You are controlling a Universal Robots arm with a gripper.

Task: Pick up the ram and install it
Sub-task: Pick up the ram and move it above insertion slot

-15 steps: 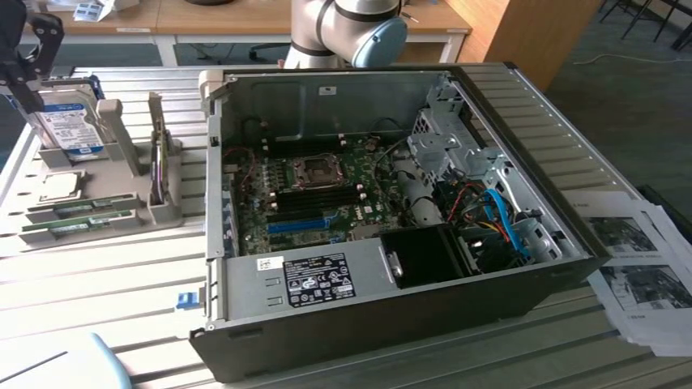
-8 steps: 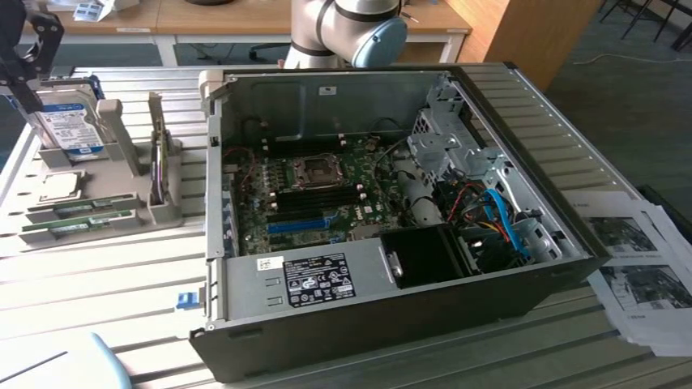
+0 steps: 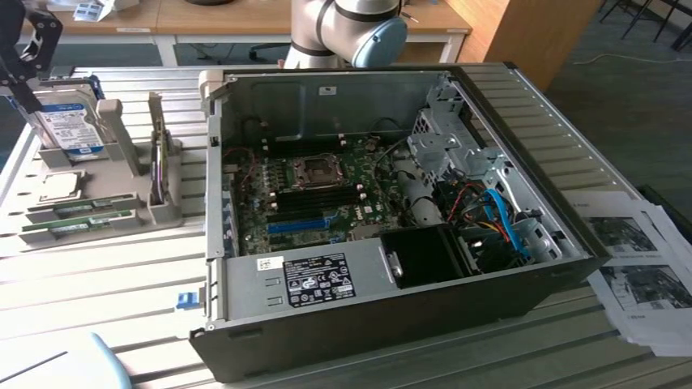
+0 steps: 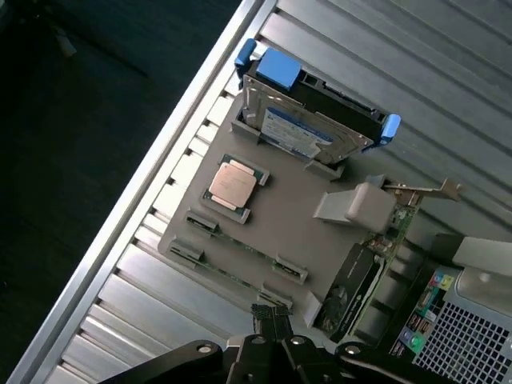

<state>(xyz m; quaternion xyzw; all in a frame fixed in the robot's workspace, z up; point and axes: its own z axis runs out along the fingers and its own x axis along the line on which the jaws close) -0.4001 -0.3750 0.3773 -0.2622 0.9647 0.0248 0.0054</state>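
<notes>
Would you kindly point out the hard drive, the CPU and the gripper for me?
hard drive (image 4: 298, 132): wrist view, on its blue-and-white label.
CPU (image 4: 233, 183): wrist view, centre of its metal lid.
gripper (image 4: 273, 318): wrist view, between its shut fingertips.

1. A slatted metal table (image 3: 108, 275) carries everything
2. An open computer case (image 3: 433, 316) lies on its side mid-table
3. A grey parts holder (image 3: 119, 200) sits just beside it, at the exterior view's left
4. Printed papers (image 3: 638, 275) lie at the exterior view's right
</notes>
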